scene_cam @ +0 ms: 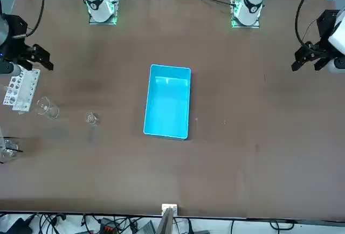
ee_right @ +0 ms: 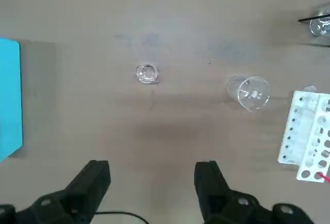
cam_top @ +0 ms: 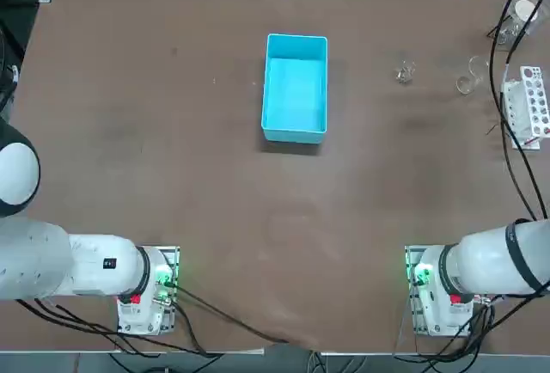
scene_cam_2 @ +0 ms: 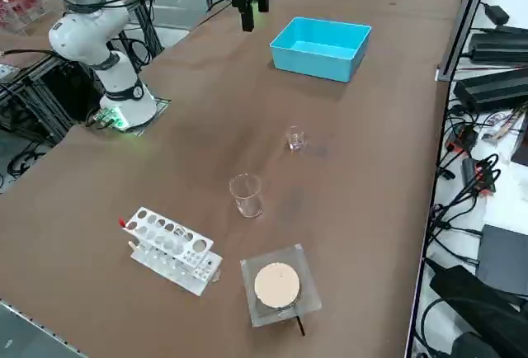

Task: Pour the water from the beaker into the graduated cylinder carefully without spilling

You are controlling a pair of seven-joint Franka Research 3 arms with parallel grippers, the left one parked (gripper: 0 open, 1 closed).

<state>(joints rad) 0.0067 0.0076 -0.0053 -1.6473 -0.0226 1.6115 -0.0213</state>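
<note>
I have the right gripper [ee_right: 152, 167] up above the table, on the glassware side of the blue box [cam_top: 294, 85]. Its jaws stand wide apart, and there is nothing between them; I see bare tabletop [ee_right: 154, 146] through the gap.

The little glass cup [ee_right: 147, 73] sits on the table to the robot's right of the blue box, well apart from it. Farther out on that same side of the box is the taller glass [scene_cam_2: 247, 195], its round rim showing clearly from the side. The two glasses stand near each other but do not touch. (Clear glass on brown is hard on my eyes from here, and I cannot tell how much water either one holds.)

Beyond the taller glass, still going right from the blue box and a bit closer to the arm bases, is the white rack [scene_cam_2: 172, 251] with rows of round holes. A red tip [scene_cam_2: 122, 223] shows at one end of it. Also far to the right of the box, but farther from the bases than the rack, a pale round disc [scene_cam_2: 277, 284] sits over a greyish square sheet [scene_cam_2: 257, 315].
</note>
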